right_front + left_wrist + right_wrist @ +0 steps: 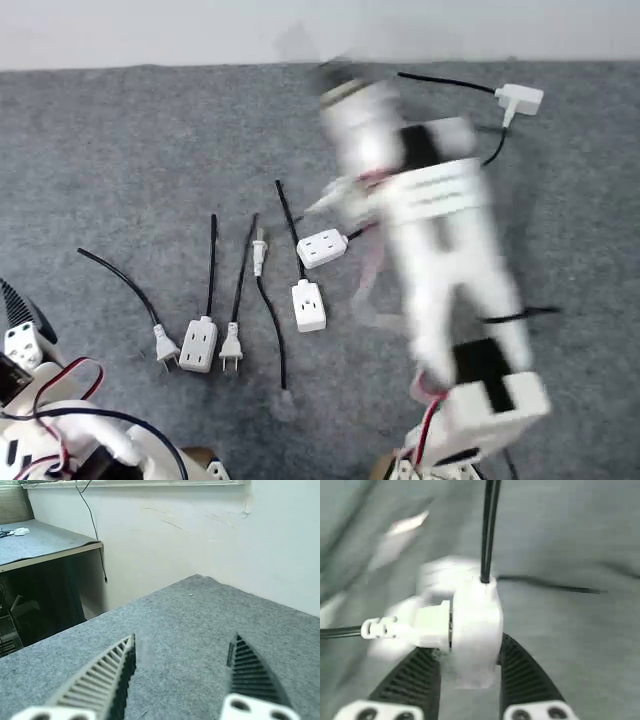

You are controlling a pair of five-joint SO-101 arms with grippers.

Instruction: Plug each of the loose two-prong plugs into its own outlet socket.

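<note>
One outlet socket gripped

Right fingers clamp the white outlet socket, a plug at its side. Left fingers spread wide above the desk. Three loose plugs lie left of centre on the desk.

Nothing readable here tbh. I can't make out any lettering, numbers or labels on the outlet sockets or the two-prong plugs in the high view. The outlet socket seen up close in the right wrist view is too blurred to show any print.
</note>
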